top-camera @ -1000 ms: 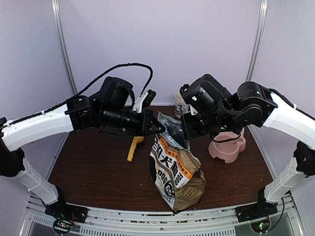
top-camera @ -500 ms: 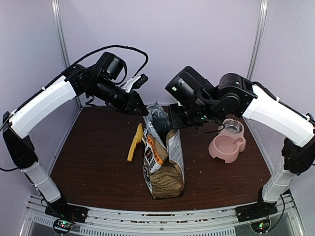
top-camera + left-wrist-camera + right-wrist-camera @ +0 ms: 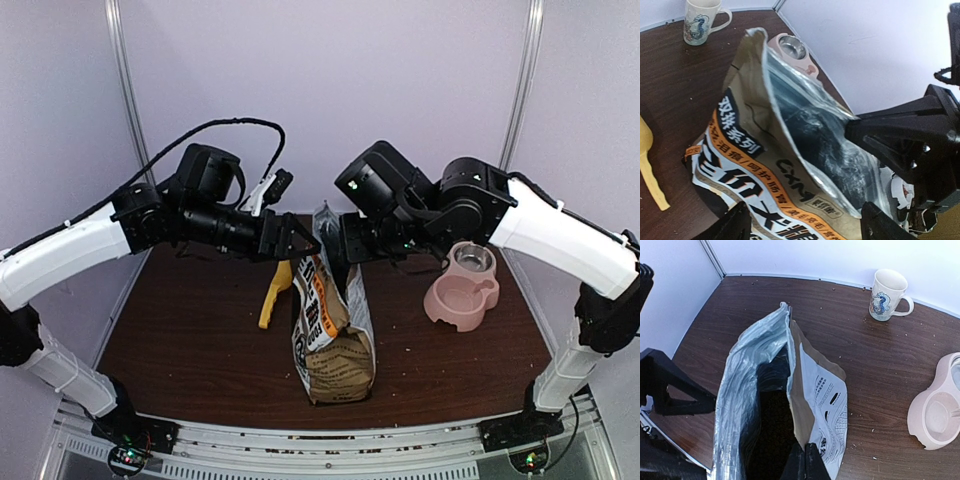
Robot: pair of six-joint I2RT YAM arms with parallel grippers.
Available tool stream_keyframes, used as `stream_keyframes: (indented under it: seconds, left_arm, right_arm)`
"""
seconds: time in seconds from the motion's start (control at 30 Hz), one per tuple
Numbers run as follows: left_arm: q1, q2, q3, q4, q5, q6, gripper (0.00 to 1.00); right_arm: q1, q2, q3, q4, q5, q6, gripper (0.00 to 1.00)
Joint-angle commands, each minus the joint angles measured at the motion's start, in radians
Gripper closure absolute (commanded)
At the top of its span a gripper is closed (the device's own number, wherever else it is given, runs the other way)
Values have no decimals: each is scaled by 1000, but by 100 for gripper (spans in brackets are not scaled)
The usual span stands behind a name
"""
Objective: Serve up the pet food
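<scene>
The kraft-brown bag [image 3: 335, 325] with a white and orange label stands upright mid-table, its mouth open. My right gripper [image 3: 805, 463] is shut on the bag's rim [image 3: 799, 390] at the right side of the mouth. Deep inside, the pet food [image 3: 771, 437] shows only as a dark brown mass. My left gripper [image 3: 807, 226] is open, with its fingers [image 3: 735, 226] wide apart on either side of the bag's upper front [image 3: 790, 165] and not gripping it. In the top view it [image 3: 298, 240] hangs just left of the bag's top.
A yellow scoop [image 3: 274, 292] lies on the table left of the bag. A pink double bowl [image 3: 462, 292] with a steel insert stands at the right. A white mug [image 3: 887, 294] with a blue figure is at the back. Crumbs dot the brown tabletop [image 3: 190, 340].
The bag went from slumped forward to standing upright, held by my right gripper. My left gripper opened and let go of the bag's edge, staying beside its top.
</scene>
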Motion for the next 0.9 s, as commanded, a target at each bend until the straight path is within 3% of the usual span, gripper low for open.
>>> stream_keyframes:
  seconds: [0.0,0.13,0.23,0.33,0.47,0.53,0.87]
  left_arm:
    - [-35,-27,-65,238,-56,-143,20]
    - [-57,10,-49,249,-68,-149,19]
    - [-68,36,-28,219,-74,-140,27]
    - [-72,45,-26,195,-88,-138,50]
    - [-74,37,-21,165,-115,-127,89]
    - [-74,29,-6,139,-133,-115,100]
    - [-55,48,367,-395,-383,128,100]
  right_arm:
    - [0,-36,-10,17,7,2,100]
    - [0,-34,-12,20,4,-2,100]
    - [1,-36,-14,18,5,-1,100]
    - [1,-38,-16,12,14,2,100]
    - [1,-49,-16,1,37,4,100]
    - [0,-51,-11,-9,50,3,100]
    - [-30,-122,21,-106,161,25,100]
